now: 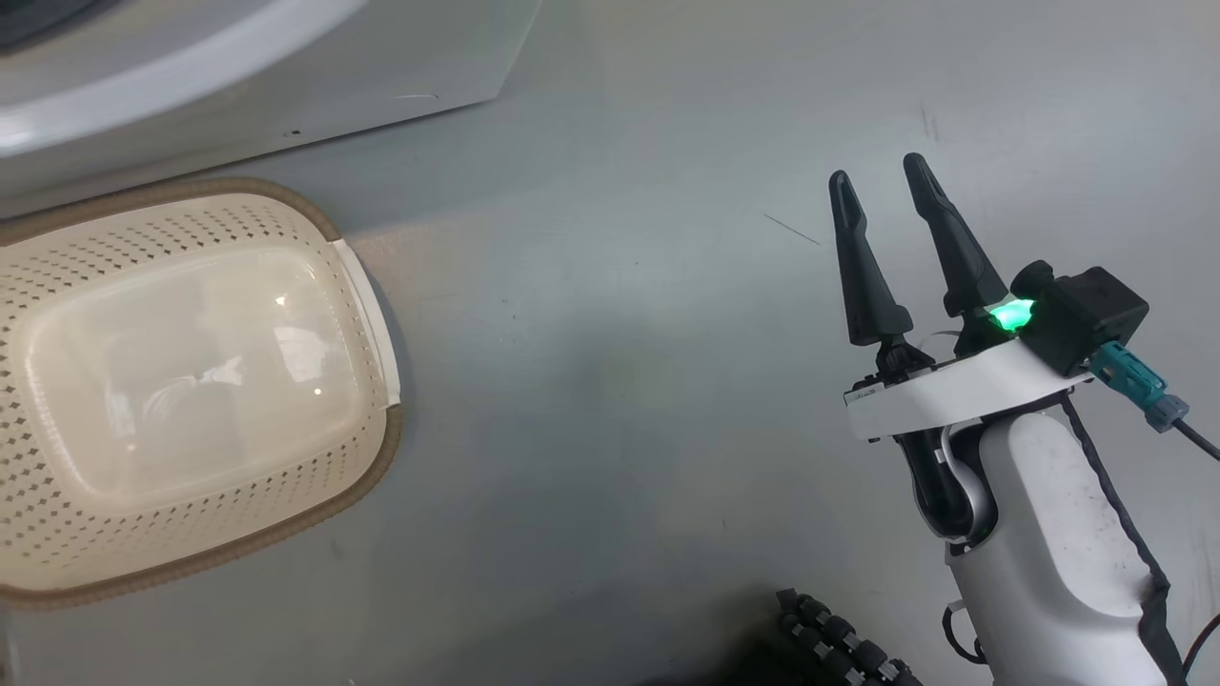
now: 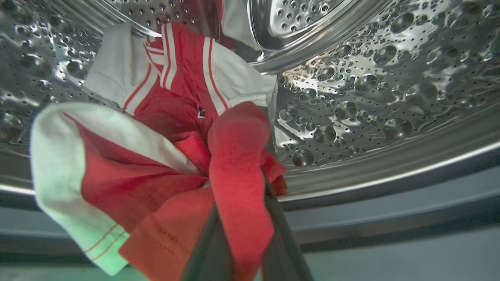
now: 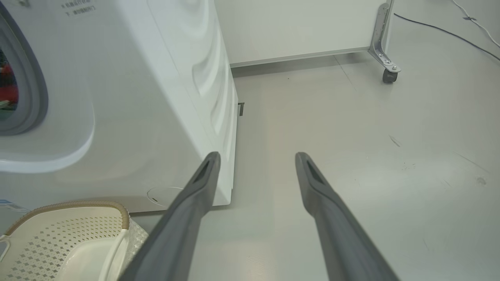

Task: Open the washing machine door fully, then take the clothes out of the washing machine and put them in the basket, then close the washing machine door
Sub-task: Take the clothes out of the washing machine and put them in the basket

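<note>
Washing machine (image 3: 129,97): white front-loader, taking up 8 to 12 o'clock of the right wrist view. Grey gasket (image 3: 37,89) at 9 o'clock, with a patch of red inside it.

Floor (image 1: 620,400): grey, carrying machine and basket.

Steel drum (image 2: 390,78): perforated, dimpled wall from 12 to 4 o'clock of the left wrist view. Bright front rim across the lower half.

Basket (image 1: 191,381): cream, perforated, brown woven-look rim, white handle on its 3 o'clock side. Located at 9 o'clock of the head view, on the floor just beside the machine's front, well apart from the right gripper.

Clothes (image 2: 172,117): red with white stripes and white panels, bunched inside the drum, from 12 down to 7 o'clock of the left wrist view. Not yet out of the machine.

Left gripper (image 2: 239,195): rising from 6 o'clock, at the drum mouth. Dark fingers (image 2: 211,253) drawn close together, a red fold of the clothes pinched between them, tips buried in cloth.

Right gripper (image 1: 877,171): at 3 o'clock of the head view, over the floor. Fingers parted wide, holding nothing. Green light (image 1: 1010,314) lit at its base.

Caster (image 3: 390,75): at 1 o'clock of the right wrist view, under a white panel. Thin cable (image 3: 445,31) on the floor near it.
</note>
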Controlling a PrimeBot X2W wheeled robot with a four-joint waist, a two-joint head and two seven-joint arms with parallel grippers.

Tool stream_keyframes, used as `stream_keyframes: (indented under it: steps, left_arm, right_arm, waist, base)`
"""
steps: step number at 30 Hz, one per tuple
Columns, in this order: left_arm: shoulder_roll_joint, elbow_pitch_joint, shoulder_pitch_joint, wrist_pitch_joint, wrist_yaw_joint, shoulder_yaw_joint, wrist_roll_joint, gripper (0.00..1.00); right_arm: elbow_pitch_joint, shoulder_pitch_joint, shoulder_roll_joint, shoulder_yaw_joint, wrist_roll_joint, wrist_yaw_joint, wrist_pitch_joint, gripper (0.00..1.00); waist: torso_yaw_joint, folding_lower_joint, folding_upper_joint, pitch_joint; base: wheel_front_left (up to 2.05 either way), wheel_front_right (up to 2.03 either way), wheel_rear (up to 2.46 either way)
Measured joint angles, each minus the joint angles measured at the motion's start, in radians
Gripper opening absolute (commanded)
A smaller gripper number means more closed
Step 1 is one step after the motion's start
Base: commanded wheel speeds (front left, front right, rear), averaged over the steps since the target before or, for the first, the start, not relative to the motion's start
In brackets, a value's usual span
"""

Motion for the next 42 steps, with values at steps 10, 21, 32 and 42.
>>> stream_keyframes:
  steps: [10, 21, 32, 42]
  left_arm:
    - [-0.040, -0.021, 0.044, -0.154, -0.002, -0.013, 0.003, 0.00]
    - [-0.109, -0.078, 0.195, -0.358, -0.007, -0.035, 0.012, 0.00]
    - [-0.170, -0.145, 0.354, -0.495, -0.005, -0.064, 0.030, 0.00]
    - [-0.200, -0.227, 0.492, -0.554, 0.016, -0.086, 0.046, 0.00]
  right_arm:
    - [0.013, 0.000, 0.000, -0.003, -0.018, 0.000, 0.000, 1.00]
    - [0.034, 0.021, -0.001, -0.022, -0.064, 0.000, 0.000, 1.00]
    - [0.056, 0.087, -0.001, -0.046, -0.110, 0.000, 0.000, 1.00]
    - [0.066, 0.139, -0.001, -0.068, -0.138, 0.000, 0.000, 1.00]
  waist:
    - [0.030, 0.0000, 0.0000, -0.036]
    - [0.064, 0.0000, 0.0000, -0.115]
    - [0.114, -0.0001, 0.0000, -0.218]
    - [0.159, -0.0001, 0.0000, -0.321]
  base:
    - [0.00, 0.00, 0.00]
    - [0.00, 0.00, 0.00]
    - [0.00, 0.00, 0.00]
    - [0.00, 0.00, 0.00]
